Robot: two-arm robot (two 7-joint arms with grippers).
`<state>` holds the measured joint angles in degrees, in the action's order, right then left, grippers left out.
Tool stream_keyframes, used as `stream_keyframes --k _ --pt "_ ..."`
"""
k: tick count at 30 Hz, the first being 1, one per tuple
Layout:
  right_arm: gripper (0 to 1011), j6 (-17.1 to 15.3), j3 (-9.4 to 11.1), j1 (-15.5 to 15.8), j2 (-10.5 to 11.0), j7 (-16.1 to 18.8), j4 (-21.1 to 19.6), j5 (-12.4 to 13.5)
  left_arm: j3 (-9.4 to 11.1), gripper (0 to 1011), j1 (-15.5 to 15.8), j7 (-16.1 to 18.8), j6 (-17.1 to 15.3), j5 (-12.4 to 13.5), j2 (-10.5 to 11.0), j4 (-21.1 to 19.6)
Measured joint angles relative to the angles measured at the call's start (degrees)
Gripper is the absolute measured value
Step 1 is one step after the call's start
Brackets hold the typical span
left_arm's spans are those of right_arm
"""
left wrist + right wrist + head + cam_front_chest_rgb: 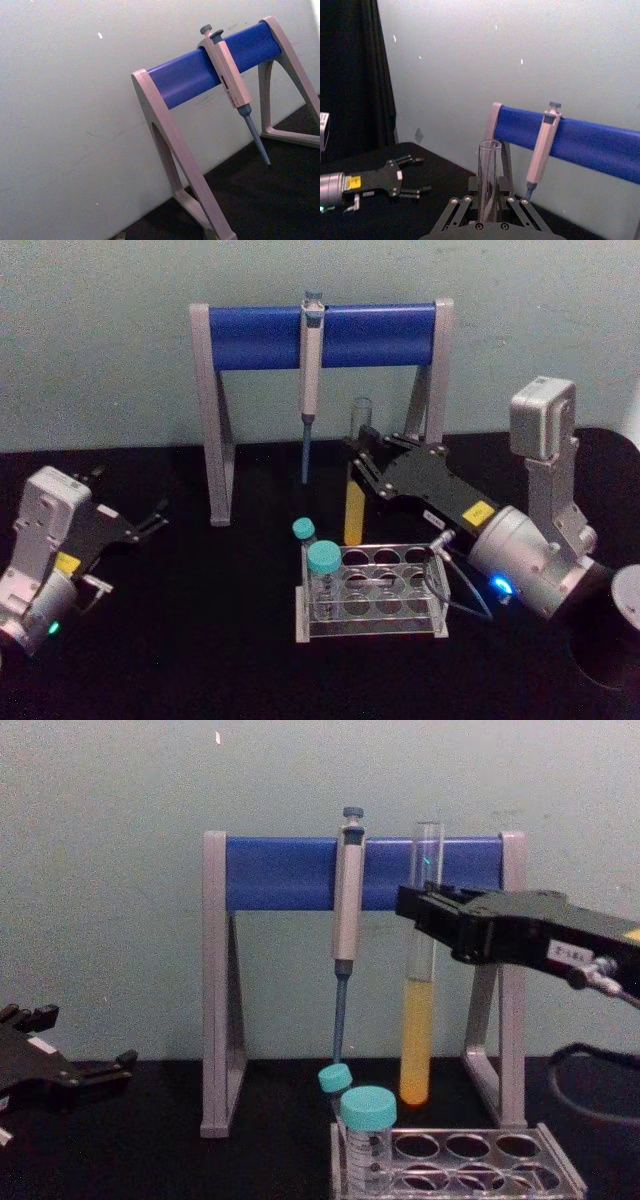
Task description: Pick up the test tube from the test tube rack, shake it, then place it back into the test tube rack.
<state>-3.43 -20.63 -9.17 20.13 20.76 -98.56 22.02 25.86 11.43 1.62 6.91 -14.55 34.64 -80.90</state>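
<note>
Right gripper (361, 448) held high and forward, fingers clamped; left gripper (130, 495) low, fingers spread.

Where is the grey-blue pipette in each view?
Head view: pipette hangs at top centre.
Chest view: centre, left of the test tube in the right hand.
Left wrist view: on the blue bar near the farther leg.
Right wrist view: beyond the test tube, on the bar.
Landmark: pipette stand's blue bar.

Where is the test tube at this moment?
Centre-right in the chest view, the test tube stands upright in the right pincer, lifted clear of the test tube rack below, right of the hanging pipette.
</note>
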Motion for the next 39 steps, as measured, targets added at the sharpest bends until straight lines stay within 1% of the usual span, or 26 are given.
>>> stream_keyframes --k 7,9,14,21,31,36,39 --pt "229 1.5 -0.7 -3.4 -1.2 0.0 3.4 -0.9 0.0 1001 0.0 0.0 0.0 0.0 0.0 0.0" --pt "229 1.8 -0.7 -4.3 -1.6 -0.4 4.5 -1.3 0.0 1001 0.0 0.0 0.0 0.0 0.0 0.0" --pt "229 1.9 -0.1 -5.3 -1.8 -1.3 6.0 -2.2 0.0 1001 0.0 0.0 0.0 0.0 0.0 0.0" --pt "228 1.9 0.9 -5.1 -1.7 -1.8 6.1 -2.6 0.0 1001 0.0 0.0 0.0 0.0 0.0 0.0" --pt "229 2.2 1.4 -4.8 -1.7 -1.6 5.9 -2.7 0.0 1001 0.0 0.0 0.0 0.0 0.0 0.0" --pt "229 2.9 1.8 -4.1 -0.9 -0.5 5.1 -2.4 0.0 1001 0.0 0.0 0.0 0.0 0.0 0.0" --pt "229 3.6 2.1 -3.2 0.1 0.6 4.2 -1.8 0.0 1001 0.0 0.0 0.0 0.0 0.0 0.0"
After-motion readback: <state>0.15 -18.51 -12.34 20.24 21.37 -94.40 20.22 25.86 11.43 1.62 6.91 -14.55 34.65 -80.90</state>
